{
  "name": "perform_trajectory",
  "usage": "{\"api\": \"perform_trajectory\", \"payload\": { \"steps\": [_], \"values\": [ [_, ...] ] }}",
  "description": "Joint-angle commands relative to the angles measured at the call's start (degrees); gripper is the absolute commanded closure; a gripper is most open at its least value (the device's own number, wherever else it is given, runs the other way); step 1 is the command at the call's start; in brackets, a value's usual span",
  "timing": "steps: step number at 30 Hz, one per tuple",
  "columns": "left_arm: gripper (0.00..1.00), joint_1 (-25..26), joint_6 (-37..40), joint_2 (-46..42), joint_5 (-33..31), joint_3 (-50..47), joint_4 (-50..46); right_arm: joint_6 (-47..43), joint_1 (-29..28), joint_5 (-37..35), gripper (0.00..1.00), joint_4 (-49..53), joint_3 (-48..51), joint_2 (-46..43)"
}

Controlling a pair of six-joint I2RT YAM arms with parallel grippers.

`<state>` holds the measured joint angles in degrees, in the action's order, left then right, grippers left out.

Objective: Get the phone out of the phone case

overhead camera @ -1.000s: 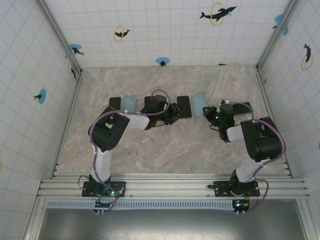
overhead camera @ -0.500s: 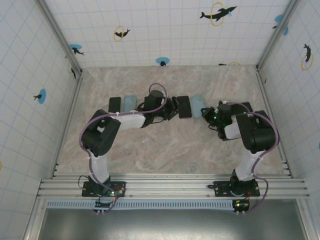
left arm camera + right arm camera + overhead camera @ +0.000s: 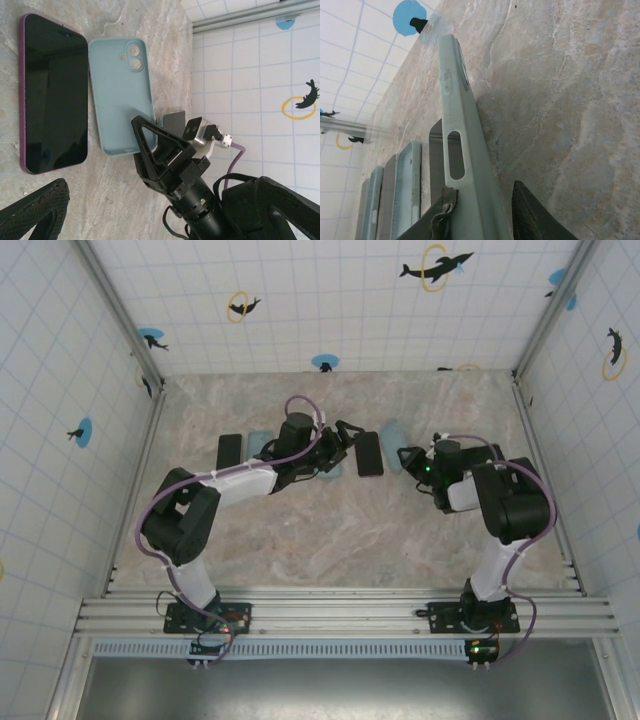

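Left arm has reached further across. Left tool gapes wide, empty. Phone lies bare on surface, just beside case. Right tool straddles case edge, grip unclear. Removal looks done. Next: back both tools clear.

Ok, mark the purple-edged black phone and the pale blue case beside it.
Purple-edged black phone [image 3: 54,92]: left wrist view, screen centre.
Pale blue case [image 3: 120,100]: left wrist view, panel below camera holes.
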<state>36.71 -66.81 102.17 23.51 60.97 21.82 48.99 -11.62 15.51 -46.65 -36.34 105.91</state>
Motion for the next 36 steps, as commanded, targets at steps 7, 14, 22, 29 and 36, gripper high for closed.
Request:
{"api": "perform_trajectory", "payload": {
  "steps": [7, 14, 22, 29, 36],
  "values": [
    [0.02, -0.8, 2.7, -3.0, 0.3, -0.9, -2.3, -8.7, -0.1, -0.3, 0.64, 9.0, -2.8, -0.3],
    [0.02, -1.4, 2.8, -2.9, 1.1, -0.6, -2.5, -16.2, -0.5, -3.4, 0.61, 15.8, -4.2, -1.8],
    [0.02, -1.9, 2.7, -2.6, 1.4, 0.3, -2.6, -23.8, -0.6, -5.5, 0.59, 22.8, -7.8, -2.5],
    [0.02, -2.5, 2.8, -3.5, 1.2, 0.8, -2.9, -27.6, -0.7, -6.2, 0.49, 28.8, -10.4, -5.7],
    [0.02, -2.3, 1.6, -4.2, 1.9, 0.7, -0.9, -37.3, 2.6, -12.3, 0.31, 41.8, -13.1, -13.9]
  ]
}}
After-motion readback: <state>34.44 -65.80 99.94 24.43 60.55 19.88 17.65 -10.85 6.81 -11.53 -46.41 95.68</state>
